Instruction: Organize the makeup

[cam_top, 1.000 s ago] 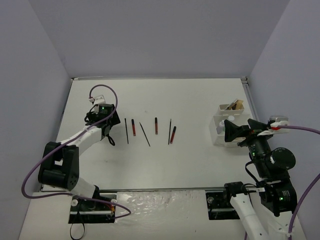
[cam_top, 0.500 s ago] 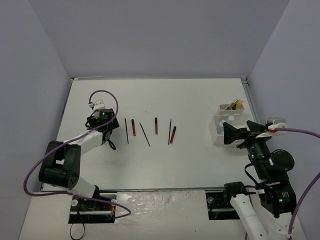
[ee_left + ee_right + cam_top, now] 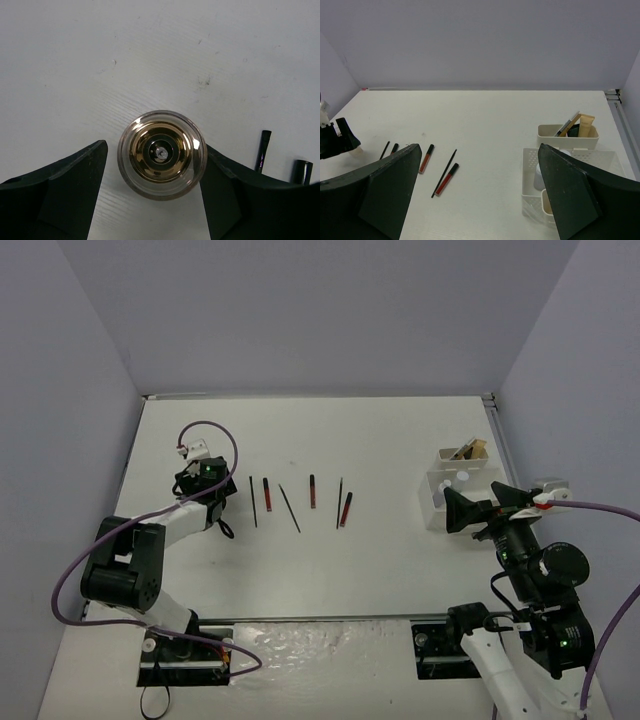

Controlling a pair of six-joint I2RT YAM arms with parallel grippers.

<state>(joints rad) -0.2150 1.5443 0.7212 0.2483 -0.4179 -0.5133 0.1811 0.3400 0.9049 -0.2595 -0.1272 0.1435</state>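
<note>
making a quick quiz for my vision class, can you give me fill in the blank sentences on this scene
1. The round bottle between the left fingers has a ___ coloured cap.
2. ___ sticks lie in a row on the table.
3. The white tray stands nearest the ___ arm.
4. The right fingers are spread and hold ___.
Missing words: gold; six; right; nothing.

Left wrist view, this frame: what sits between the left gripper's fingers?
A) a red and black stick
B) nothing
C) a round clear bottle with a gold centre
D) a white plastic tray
C: the round clear bottle with a gold centre, seen from above, sits between the fingers of the open left gripper, with a gap showing on one side.
</note>
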